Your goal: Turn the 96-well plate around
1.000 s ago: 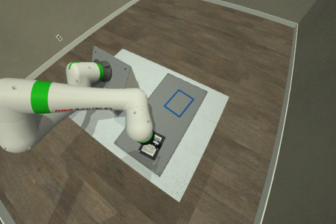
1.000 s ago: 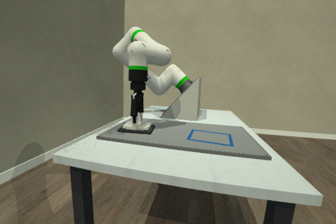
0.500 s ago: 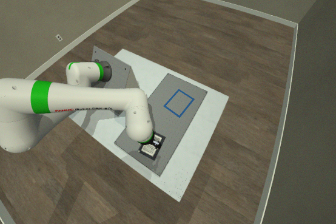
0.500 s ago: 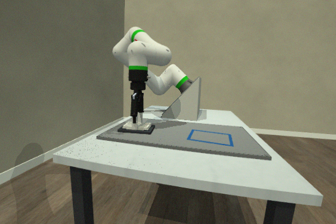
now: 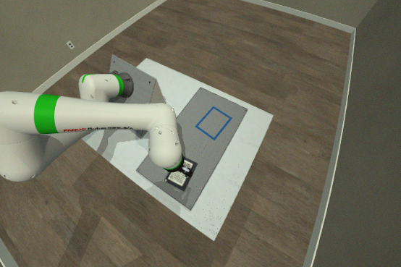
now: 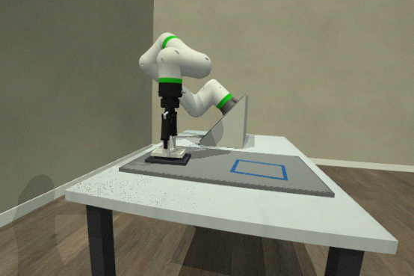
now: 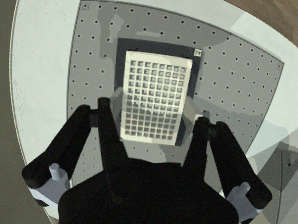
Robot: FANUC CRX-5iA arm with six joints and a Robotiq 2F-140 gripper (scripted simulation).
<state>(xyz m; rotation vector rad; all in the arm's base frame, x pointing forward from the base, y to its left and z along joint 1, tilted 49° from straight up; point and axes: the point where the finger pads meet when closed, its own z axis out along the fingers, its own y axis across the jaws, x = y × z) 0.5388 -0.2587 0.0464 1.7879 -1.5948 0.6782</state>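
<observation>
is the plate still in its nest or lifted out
Lifted out. The plate is held just above the dark nest, and the gripper is shut on its long sides.

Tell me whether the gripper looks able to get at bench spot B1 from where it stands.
Probably yes. The gripper is shut on the 96-well plate at nest N1, and no object stands on the deck between it and B1.
</observation>
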